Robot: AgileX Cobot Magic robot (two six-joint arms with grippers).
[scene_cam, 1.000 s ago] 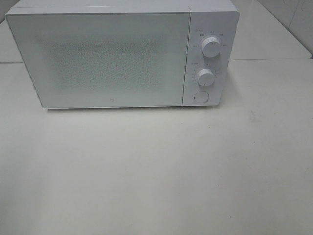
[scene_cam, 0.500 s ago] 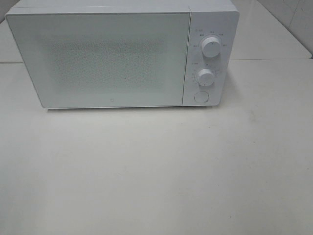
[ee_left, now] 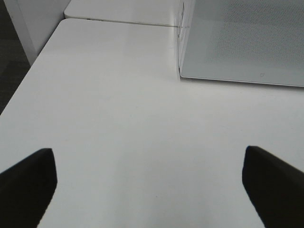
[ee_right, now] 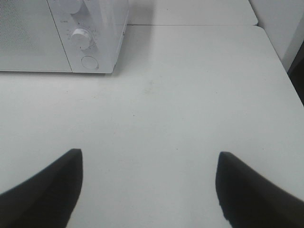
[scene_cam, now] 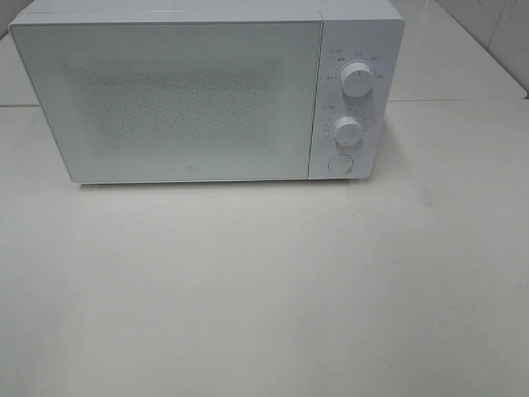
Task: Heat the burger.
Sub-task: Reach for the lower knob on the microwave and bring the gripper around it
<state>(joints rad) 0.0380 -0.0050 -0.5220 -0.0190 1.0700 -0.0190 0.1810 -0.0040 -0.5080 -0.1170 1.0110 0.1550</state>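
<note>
My left fingers stand spread wide over the bare white bench. The two dark tips sit at opposite edges of my wrist view, with nothing between them but bench top. My right fingers are parted broadly too, a little less so, and they hold nothing either.

Ahead of me at the back of the bench is the white microwave, its door shut flush against the body. The door's speckled panel is clouded and shows me nothing behind it. On the panel to the right of the door are an upper knob, a lower knob and, beneath them, a round button.

The near left corner of the door lies ahead of my left fingers, and the knob side lies ahead of my right fingers — both well apart from the tips.

I cannot tell where the burger is — no view shows it.
</note>
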